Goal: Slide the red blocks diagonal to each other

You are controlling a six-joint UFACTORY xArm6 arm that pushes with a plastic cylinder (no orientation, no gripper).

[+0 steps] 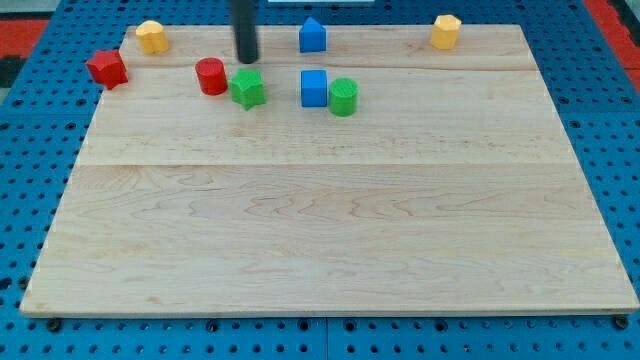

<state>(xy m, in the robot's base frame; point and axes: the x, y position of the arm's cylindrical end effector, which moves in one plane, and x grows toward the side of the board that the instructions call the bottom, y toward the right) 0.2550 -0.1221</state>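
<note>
Red blocks — cylinder (211,76), star-shaped (106,68) — well apart.

Pale matt wooden board (330,230) (blocks perhaps plastic).

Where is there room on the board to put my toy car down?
The whole stretch of the board below the green cylinder and blue cube is bare, down to the view's bottom. It is crowded along the top: my tip sits just above the green star block, right of the red cylinder.
</note>
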